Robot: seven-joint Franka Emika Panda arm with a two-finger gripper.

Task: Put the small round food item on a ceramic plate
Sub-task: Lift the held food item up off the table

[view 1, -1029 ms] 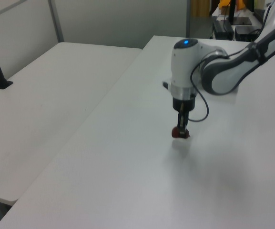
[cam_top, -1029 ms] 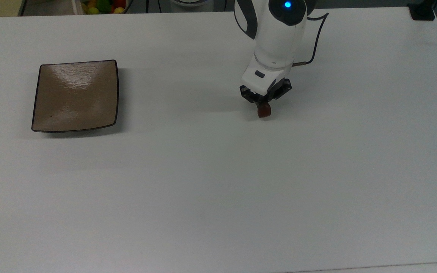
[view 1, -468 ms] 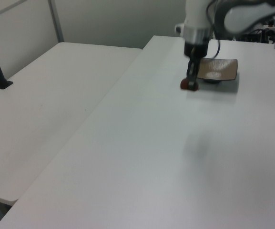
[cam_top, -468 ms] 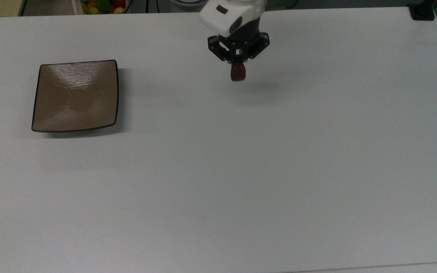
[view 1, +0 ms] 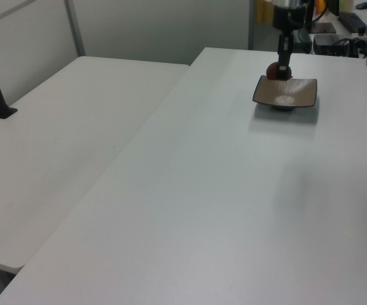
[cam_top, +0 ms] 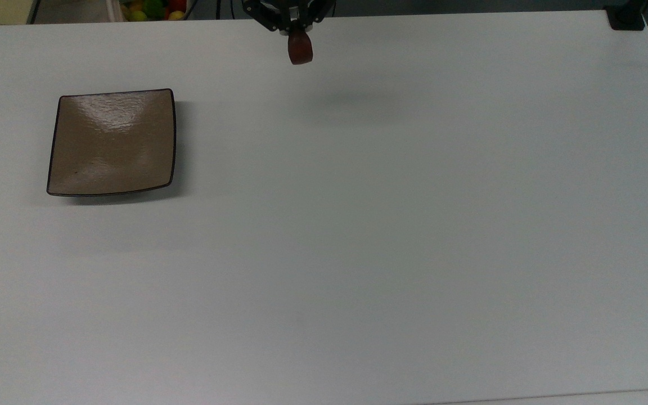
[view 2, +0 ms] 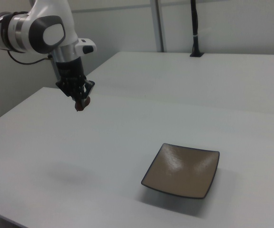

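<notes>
One second on, the fingers (cam_top: 299, 35) are gripping the small round food item (cam_top: 300, 52), now lifted high and closing on the ceramic plate (cam_top: 112, 142).

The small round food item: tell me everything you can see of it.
The small round food item is a dark reddish-brown lump, rounded but slightly blocky. It hangs from the gripper, pinched between the fingertips, lifted well clear of the white table; its soft shadow lies on the tabletop below. It is not yet on the ceramic plate, far to the top view's left.
</notes>
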